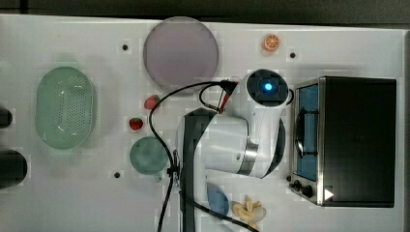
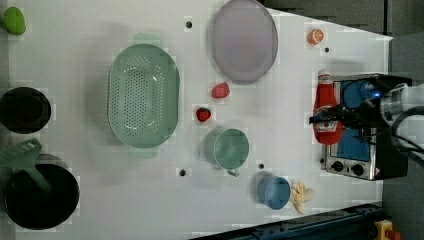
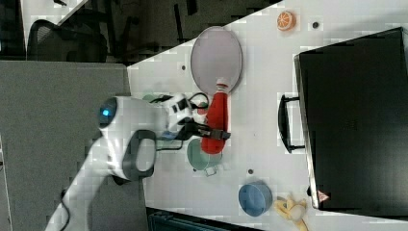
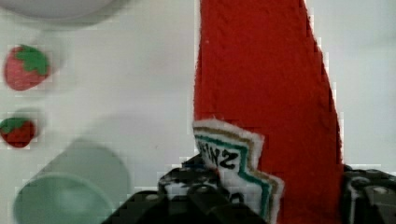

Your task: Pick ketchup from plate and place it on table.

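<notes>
Our gripper [image 3: 214, 132] is clamped around the lower body of the ketchup bottle [image 3: 216, 120], its black fingers [image 4: 369, 196] pressing either side of the red plush. The bottle hangs in the air off the plate [image 3: 216, 55], with its white cap toward the plate in the right view. The plate is bare. Below lie two strawberries [image 4: 21, 67] and a green cup [image 4: 60, 200] on the white table [image 1: 72, 193]. We judge the pick done; what remains is lowering the bottle onto open tabletop and letting go.
</notes>
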Available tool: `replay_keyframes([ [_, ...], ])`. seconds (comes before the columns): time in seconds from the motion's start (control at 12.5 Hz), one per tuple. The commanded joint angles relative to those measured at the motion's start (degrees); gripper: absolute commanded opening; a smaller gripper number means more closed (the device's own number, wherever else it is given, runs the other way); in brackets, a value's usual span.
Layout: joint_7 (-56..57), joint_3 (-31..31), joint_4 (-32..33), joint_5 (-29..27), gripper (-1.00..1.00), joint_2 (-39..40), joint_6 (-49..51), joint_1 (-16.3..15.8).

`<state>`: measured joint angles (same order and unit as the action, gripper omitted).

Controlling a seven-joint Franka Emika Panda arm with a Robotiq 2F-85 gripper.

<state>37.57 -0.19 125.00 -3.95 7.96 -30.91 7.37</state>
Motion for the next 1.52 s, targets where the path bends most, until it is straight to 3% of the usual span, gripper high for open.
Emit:
replay_keyframes([
  [0.08,-2.18,0.45,1.55,-0.10,0.19,1.17,-5.68,0.02],
  [0.64,-2.18,0.66,3.02,-0.10,0.19,9.04,-13.73,-0.08],
  [0.72,-2.18,0.66,3.05,-0.10,0.25,9.07,-14.58,-0.08],
  [0.96,-2.18,1.20,2.07,-0.10,0.89,7.59,-15.03,-0.15],
  [1.04,-2.18,1.29,1.64,-0.07,1.00,6.63,-13.85,-0.20],
  [1.28,-4.15,1.56,-1.72,-0.12,1.00,2.04,-9.13,-0.47],
  [1.52,-14.58,2.12,-8.57,-0.09,1.00,-3.71,-1.91,-0.72],
])
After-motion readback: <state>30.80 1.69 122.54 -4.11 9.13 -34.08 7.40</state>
